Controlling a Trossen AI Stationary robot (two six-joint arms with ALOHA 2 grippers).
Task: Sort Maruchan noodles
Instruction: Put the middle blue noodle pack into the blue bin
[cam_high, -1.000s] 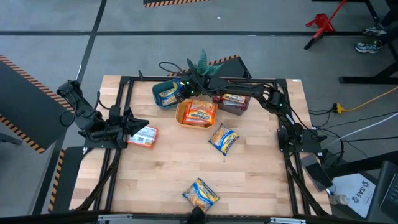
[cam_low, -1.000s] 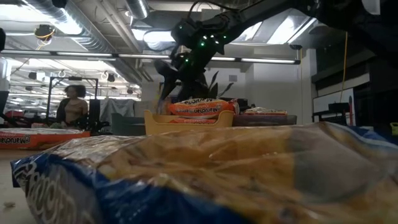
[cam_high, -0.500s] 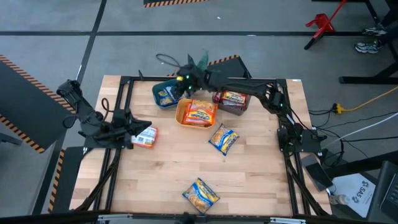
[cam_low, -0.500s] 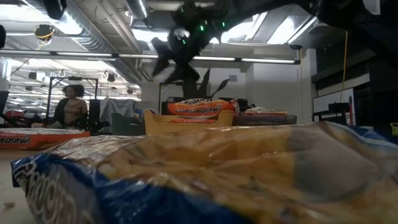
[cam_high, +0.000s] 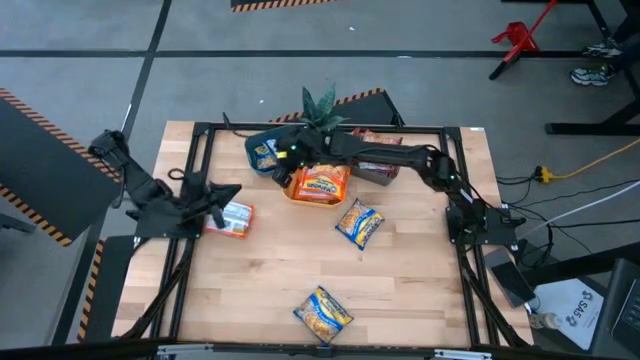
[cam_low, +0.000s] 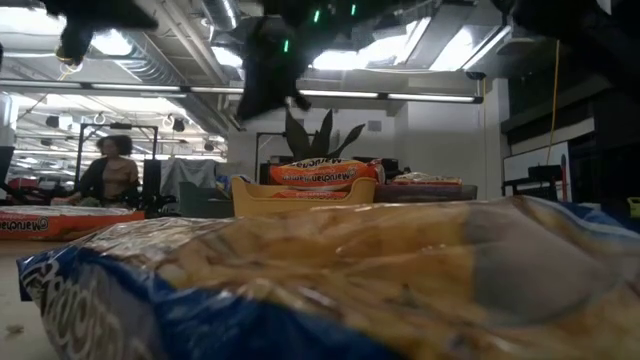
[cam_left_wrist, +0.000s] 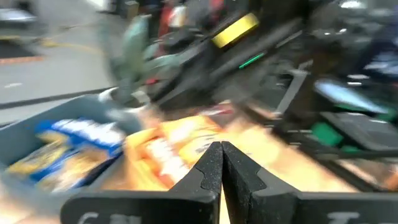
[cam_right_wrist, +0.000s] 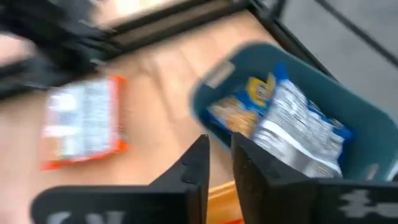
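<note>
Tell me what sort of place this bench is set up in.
Probably a robotics lab or workshop in an open industrial-style office. Exposed ducts and strip lights run overhead, hazard-striped tape marks the grey floor around the wooden table, and a person sits among desks behind.

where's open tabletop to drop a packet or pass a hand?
Free: the broad wood between the red-and-white packet by the left gripper and the yellow packet mid-table; also the near strips either side of the front packet. Crowded: the far edge, where the teal bin, orange bin and grey bin cluster under the right gripper.
</note>
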